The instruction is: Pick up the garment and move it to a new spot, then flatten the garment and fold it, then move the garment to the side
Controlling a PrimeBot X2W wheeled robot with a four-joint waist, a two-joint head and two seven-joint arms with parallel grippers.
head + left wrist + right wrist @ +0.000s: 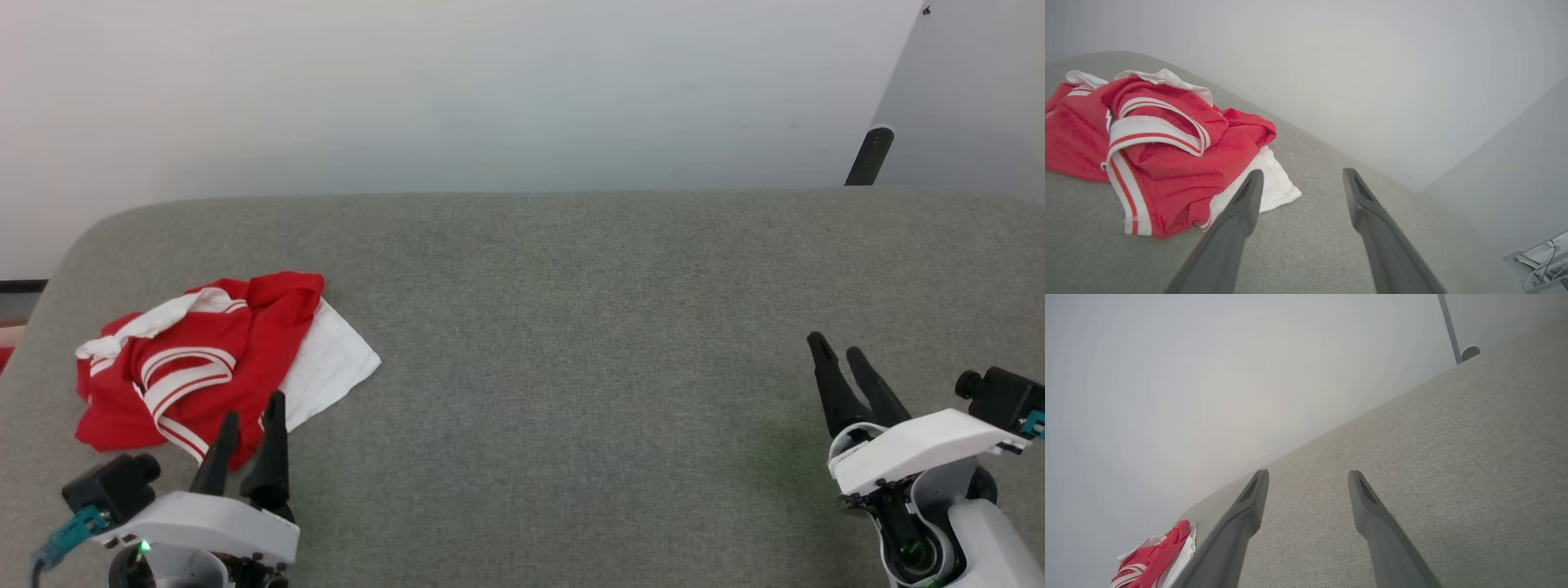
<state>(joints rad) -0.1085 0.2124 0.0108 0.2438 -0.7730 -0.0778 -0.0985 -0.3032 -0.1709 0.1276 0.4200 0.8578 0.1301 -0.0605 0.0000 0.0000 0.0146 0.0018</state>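
Looking down at a garment heaped in a red-and-white bundle on the left part of the bench, with a white flap spread flat toward the middle. Straight ahead of the left jaws and a touch to their left, with the left fingers overlapping the heap's near edge in the head view. By the left wrist view, seemingly poised above the cloth rather than on it, though hard to tell for sure. Left jaws spread wide, gripping nothing. Right jaws likewise wide apart and empty, far across at the bench's right, facing bare grey cloth with the garment well off to their left. Going by nearness, plainly work for the left jaws: reach forward and slightly left, then down onto the striped trim or the red fold nearest the tips. No true long axis in a bundle like this, only a shape somewhat wider from left to right than deep. Plenty of bare bench toward the middle for setting down and flattening.
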